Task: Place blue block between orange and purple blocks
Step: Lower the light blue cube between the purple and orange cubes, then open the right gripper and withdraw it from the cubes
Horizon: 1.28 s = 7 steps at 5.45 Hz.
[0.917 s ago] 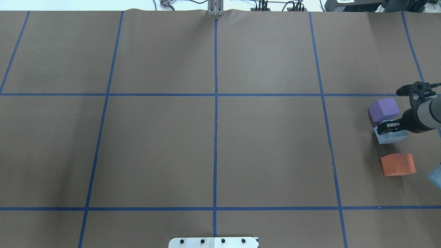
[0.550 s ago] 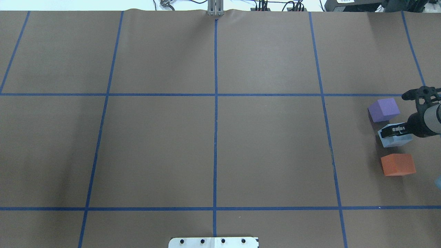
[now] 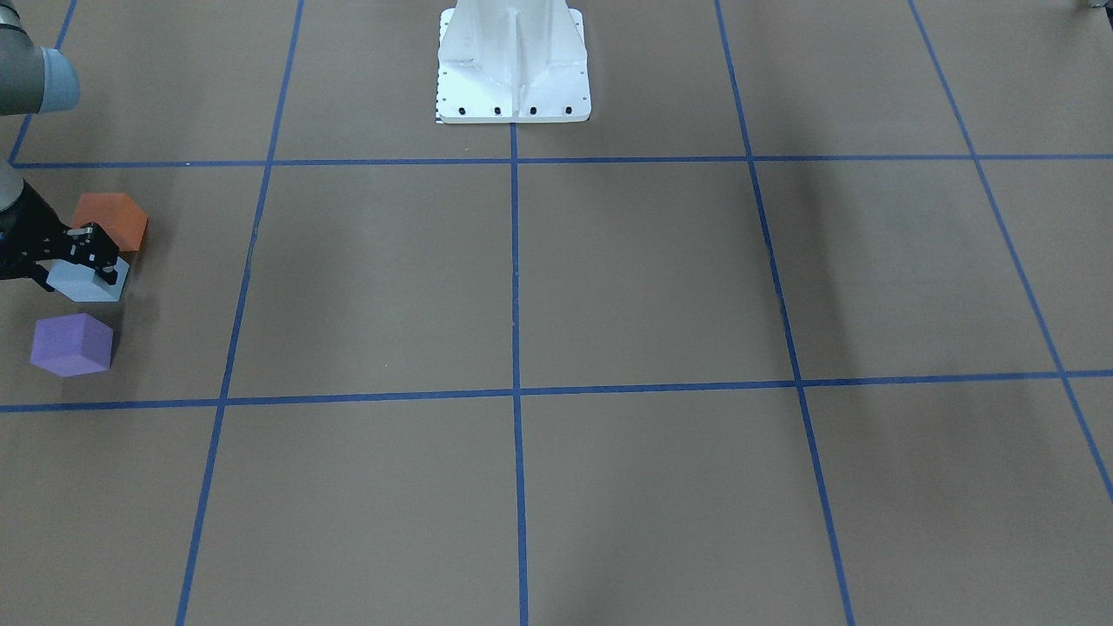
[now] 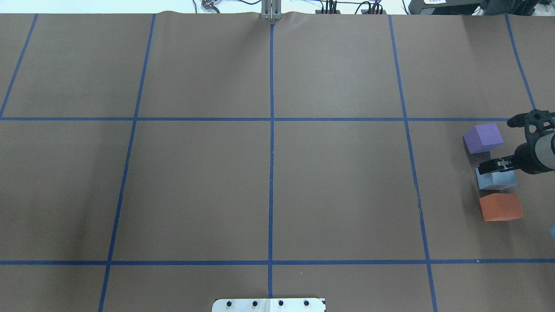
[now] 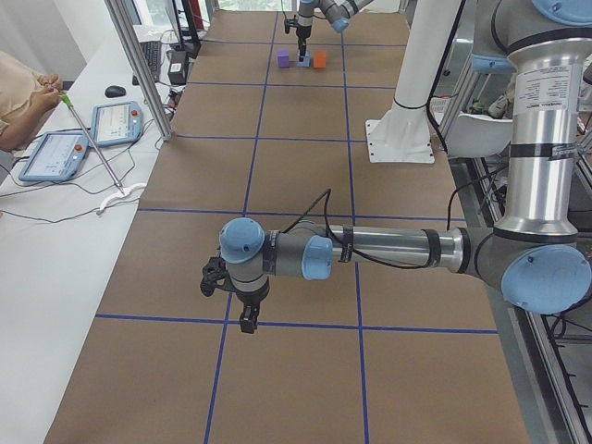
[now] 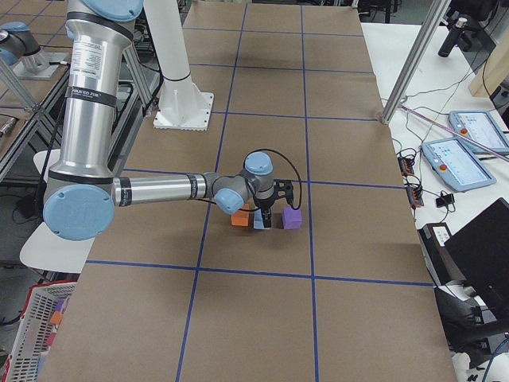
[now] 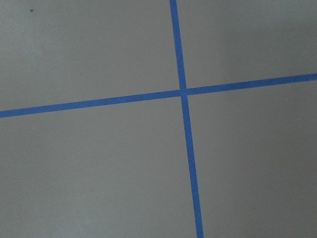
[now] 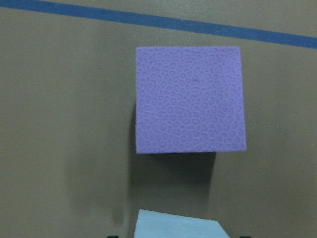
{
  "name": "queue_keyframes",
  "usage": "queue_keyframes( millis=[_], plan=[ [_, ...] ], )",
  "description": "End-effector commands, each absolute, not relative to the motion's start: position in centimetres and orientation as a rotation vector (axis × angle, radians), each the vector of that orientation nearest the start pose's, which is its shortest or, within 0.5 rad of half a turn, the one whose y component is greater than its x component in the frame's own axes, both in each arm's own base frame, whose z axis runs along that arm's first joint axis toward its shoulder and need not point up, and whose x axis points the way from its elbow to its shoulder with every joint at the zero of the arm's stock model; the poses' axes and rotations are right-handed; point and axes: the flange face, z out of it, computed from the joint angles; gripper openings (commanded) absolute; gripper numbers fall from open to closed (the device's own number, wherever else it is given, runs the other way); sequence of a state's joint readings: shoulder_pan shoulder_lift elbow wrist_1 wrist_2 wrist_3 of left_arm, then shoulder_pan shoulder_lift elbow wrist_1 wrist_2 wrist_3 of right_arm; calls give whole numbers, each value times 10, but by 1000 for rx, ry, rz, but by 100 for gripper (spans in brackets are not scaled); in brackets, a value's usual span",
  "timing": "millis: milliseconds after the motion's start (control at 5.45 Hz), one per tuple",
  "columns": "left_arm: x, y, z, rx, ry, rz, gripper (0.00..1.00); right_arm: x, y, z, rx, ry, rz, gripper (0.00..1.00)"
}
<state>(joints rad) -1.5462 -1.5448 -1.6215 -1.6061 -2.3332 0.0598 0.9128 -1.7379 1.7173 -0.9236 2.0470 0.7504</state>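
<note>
The light blue block [image 4: 497, 179] sits in the gap between the purple block [image 4: 483, 138] and the orange block [image 4: 501, 207] at the table's far right. My right gripper [image 4: 492, 165] stands over it with a finger on each side, opening to let it go. The front-facing view shows the same row: orange block [image 3: 109, 219], blue block [image 3: 83, 283], purple block [image 3: 71, 344], with the right gripper [image 3: 76, 264] on the blue one. The right wrist view shows the purple block [image 8: 190, 99] and the blue block's top edge [image 8: 178, 227]. My left gripper [image 5: 231, 301] shows only in the exterior left view; I cannot tell whether it is open or shut.
Blue tape lines [image 4: 271, 130] divide the brown table cover into a grid. The robot's white base plate [image 3: 513, 61] is at the table's near middle. Tablets [image 5: 55, 153] lie on a side table where an operator sits.
My right gripper has carried the blue block away from the purple block toward the orange one. The block now sits squarely in the gap between them.
</note>
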Motion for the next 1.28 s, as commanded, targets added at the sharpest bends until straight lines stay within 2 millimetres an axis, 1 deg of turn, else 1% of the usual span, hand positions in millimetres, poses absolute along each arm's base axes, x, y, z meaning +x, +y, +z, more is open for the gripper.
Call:
queue_keyframes(
  millis=[0,183,367,550,734,917,1101],
  plan=[
    [-53,-486,644,71,761,102,100,-201,-419,576,202,-782,-58,100],
    [-53,-485,645,69,760,101,100,-161,-433,571,213,-813,5,100],
    [-53,-486,644,71,761,102,100,-108,-443,575,212,-838,5,100],
    [-54,-485,644,71,761,101,100,-37,-453,593,225,-757,-89,100],
    [-54,-485,645,70,760,102,100,32,-463,600,177,-702,-123,99],
    [-54,-484,646,68,760,101,100,68,-480,581,119,-690,-134,99],
    [-54,-485,645,71,761,105,100,68,-462,606,61,-688,-116,100]
  ],
)
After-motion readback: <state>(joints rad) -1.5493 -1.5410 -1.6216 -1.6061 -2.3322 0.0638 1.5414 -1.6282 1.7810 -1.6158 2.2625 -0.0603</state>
